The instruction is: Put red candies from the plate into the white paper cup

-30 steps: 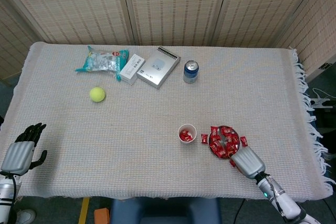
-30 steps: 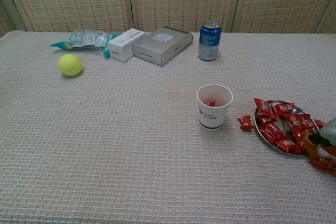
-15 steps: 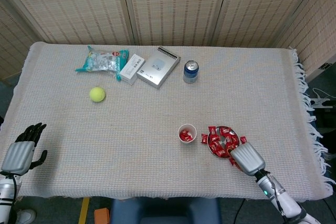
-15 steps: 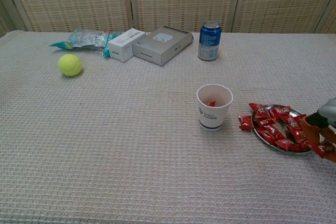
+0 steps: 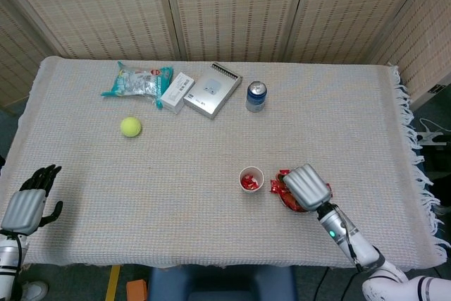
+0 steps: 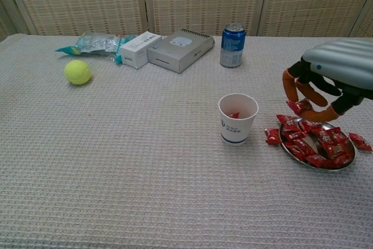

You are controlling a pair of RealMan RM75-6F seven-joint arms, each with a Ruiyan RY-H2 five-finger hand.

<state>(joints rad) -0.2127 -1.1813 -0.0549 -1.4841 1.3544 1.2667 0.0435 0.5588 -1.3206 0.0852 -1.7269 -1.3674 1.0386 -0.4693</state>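
One red candy (image 6: pixel 301 106) is pinched in your right hand (image 6: pixel 326 83), above the plate (image 6: pixel 289 147) beside the white paper cup (image 6: pixel 237 118). Your left hand (image 5: pixel 32 195) rests spread at the tabletop edge.

Setting is taken to be a staged indoor test area, lab-like rather than a home. A table (image 5: pixel 211 230) covered by a beige woven cloth (image 5: pixel 366 125) with a fringed edge at the right of the frame fills the head view. Woven folding screens (image 5: pixel 232 8) are set across the top of both views as a backdrop. Unrelated props are lined along the far side: snack bag (image 5: pixel 137 80), small white box (image 5: pixel 177 91), grey device (image 5: pixel 213 90), blue can (image 5: pixel 256 96), tennis ball (image 5: pixel 130 127). Yellow floor tape (image 5: pixel 113 283) is seen at the lower left.
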